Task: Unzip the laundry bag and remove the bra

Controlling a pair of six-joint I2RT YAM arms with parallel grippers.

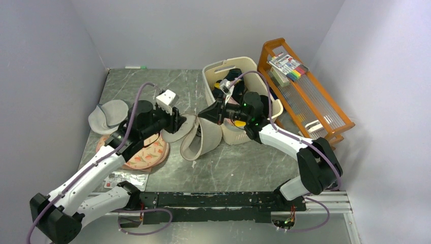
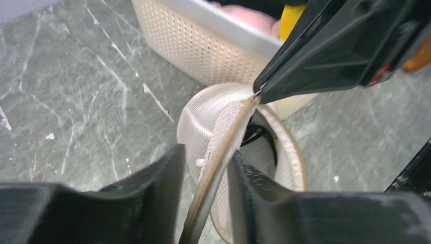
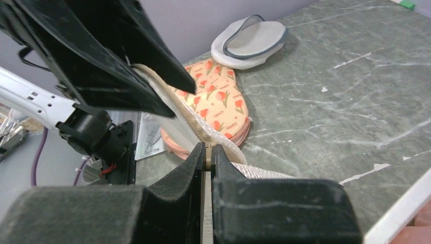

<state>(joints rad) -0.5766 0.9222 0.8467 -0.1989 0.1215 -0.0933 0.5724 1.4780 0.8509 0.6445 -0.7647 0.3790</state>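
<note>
Holding the round cream-white mesh laundry bag [image 1: 202, 138] at mid-bench, on the grey marble bench [image 1: 239, 162], just left of the white perforated plastic basket [image 1: 239, 60]. Holding the left fingers open around its zip band and pinching the same band tight in the right fingers [image 3: 185, 173]. Not yet seeing the mustard-yellow bra – only a dark strap-like curve showing in the bag's mouth. Best keeping the right grip firm and closing the left on the band.

laundry bag [image 1: 203, 137] before basket [image 1: 231, 62] | second bag [image 1: 150, 155] left of it | third bag [image 1: 108, 116] behind that | rack [image 1: 310, 101] far right
</note>
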